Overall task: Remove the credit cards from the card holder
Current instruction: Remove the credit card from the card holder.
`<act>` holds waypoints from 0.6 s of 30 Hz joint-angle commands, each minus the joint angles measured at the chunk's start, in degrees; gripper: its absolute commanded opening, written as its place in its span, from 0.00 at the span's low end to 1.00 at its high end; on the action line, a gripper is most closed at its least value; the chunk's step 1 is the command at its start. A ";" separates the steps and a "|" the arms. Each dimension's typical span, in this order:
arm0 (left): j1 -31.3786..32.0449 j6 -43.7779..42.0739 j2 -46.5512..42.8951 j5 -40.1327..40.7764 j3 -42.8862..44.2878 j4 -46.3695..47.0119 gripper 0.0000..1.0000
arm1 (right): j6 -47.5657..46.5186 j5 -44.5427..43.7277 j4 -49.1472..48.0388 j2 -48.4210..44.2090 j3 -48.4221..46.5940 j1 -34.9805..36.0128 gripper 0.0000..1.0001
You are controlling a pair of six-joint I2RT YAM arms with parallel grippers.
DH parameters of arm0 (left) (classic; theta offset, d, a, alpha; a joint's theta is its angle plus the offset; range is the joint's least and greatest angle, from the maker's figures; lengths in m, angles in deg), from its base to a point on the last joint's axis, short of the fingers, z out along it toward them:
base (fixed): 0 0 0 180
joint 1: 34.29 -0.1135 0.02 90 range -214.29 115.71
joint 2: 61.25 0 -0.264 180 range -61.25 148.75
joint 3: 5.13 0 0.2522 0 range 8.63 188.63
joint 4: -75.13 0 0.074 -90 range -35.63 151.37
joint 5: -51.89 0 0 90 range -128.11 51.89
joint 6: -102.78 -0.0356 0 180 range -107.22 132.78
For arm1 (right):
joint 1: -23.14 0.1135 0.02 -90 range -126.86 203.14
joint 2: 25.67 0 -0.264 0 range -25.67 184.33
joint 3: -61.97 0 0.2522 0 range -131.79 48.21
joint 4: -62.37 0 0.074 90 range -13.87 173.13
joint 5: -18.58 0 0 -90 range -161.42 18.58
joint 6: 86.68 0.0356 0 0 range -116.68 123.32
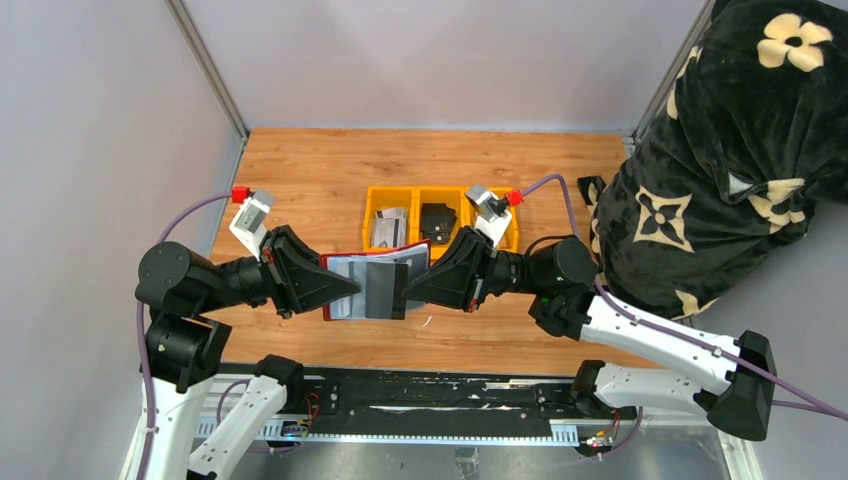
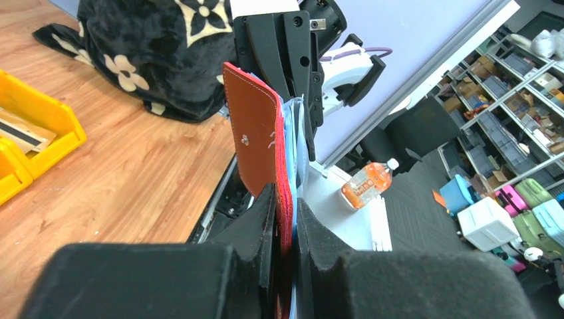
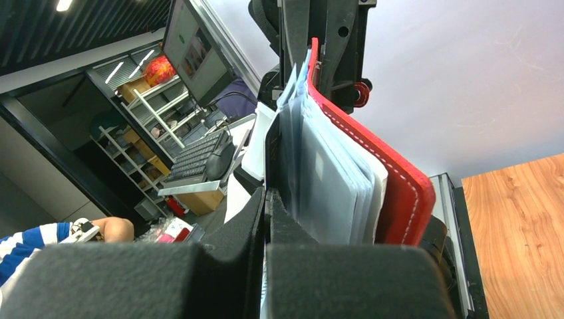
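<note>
Above the table (image 1: 300, 170), the left claw (image 1: 345, 293) pinches 1 edge of the open card holder (image 1: 350, 268). The right claw (image 1: 405, 290), fully closed, seemingly nips a credit card (image 1: 382, 290) inside.

— That card holder (image 2: 256, 166) looks like leather: smooth red-brown skin with a faint sheen, pale stitching along the edge, and a small shiny metal stud (image 2: 245, 139).
— Inside it there are thin leaves (image 3: 332, 179) of clear plastic, a bit cloudy, glossy where the light hits.
— The table (image 1: 300, 170) is wood, with a visible grain and a satin finish.
— The bins (image 1: 400, 189) at the far side are hard yellow plastic, glossy. On the right, that black blanket (image 1: 720, 150) is soft, fuzzy cloth, quite matt.
</note>
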State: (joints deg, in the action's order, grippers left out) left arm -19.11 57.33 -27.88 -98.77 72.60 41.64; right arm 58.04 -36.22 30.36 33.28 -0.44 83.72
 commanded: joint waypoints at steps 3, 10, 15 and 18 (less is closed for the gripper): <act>-0.06 -0.03 -0.27 1.60 1.48 1.02 0.00 | 1.09 1.82 -4.98 -0.82 0.24 -0.28 0.00; -0.07 -1.79 -0.24 2.89 2.35 -0.39 0.00 | -2.22 0.23 1.70 -2.06 0.09 -0.21 0.11; -0.06 -1.14 -0.06 3.24 2.09 0.14 0.00 | -1.82 1.01 2.65 1.90 -3.00 0.50 0.44; -0.06 -0.88 -0.06 3.11 2.28 0.30 0.00 | -0.80 1.54 0.43 3.32 -3.43 0.51 0.44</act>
State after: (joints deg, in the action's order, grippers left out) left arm -19.11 56.41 -27.84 -96.57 73.36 41.10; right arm 56.70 -36.09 32.52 35.12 -1.64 83.85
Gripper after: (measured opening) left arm 0.147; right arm 0.440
